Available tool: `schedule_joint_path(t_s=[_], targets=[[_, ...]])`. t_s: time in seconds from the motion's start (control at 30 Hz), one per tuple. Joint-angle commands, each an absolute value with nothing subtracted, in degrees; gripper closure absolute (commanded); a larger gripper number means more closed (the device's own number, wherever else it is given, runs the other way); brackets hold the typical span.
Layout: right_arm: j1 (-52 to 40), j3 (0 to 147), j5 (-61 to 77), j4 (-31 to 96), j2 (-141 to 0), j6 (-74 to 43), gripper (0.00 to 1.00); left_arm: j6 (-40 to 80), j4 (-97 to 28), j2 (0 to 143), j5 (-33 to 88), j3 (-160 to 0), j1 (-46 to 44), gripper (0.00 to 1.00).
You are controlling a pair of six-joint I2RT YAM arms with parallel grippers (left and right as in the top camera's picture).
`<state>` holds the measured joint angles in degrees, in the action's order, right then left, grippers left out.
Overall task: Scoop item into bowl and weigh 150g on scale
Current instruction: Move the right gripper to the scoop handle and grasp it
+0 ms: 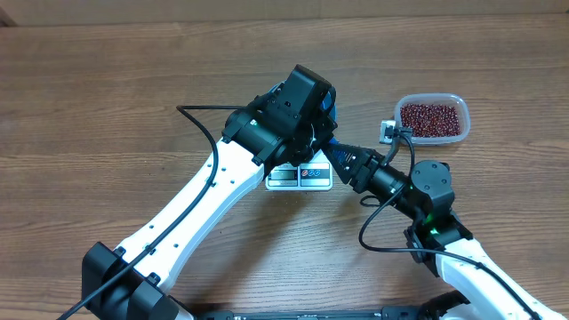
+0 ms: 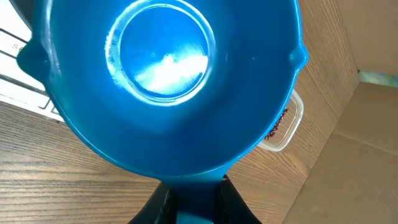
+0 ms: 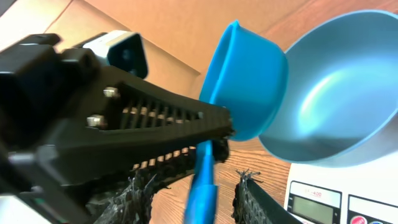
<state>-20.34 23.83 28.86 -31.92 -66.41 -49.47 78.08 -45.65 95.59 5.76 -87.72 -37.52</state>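
Wood table (image 1: pixel 107 89): left gripper (image 2: pixel 193 194) tight on scoop, right gripper (image 3: pixel 196 190) half-open around scoop (image 3: pixel 245 81).

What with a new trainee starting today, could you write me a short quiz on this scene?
1. True or false: the scoop is full of beans.
2. Where are the beans? A) in the bowl; B) in the clear tub; C) spilled over the scale.
3. What stands on the scale?

Key:
1. False: the scoop's inside is bare.
2. B.
3. The blue bowl, with no beans in the part that shows.
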Motion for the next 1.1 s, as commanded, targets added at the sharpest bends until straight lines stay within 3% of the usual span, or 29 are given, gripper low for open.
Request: schedule_joint_path(t_s=[0.0,0.27,0.47,1.07], targets=[[-20.7,25.6,27.9,-32.4,-67.7,-49.5,0.57,78.9,-45.8,95.1,6.2,-88.8,-37.5,0.96],[-20.7,25.7,27.0,-34.3,-68.1,-49.7,0.58,78.9,-46.3,95.1,6.2,-88.8,-37.5,0.96],[-20.7,26.0,27.0,-34.2,-68.1,-49.7,0.75,78.9,-46.3,95.1,6.2,-88.8,-37.5,0.96],[-20.7,26.0,28.5,-34.0,-68.1,-55.8,0.82,78.9,-46.2,95.1,6.2,-88.8,-37.5,0.96]])
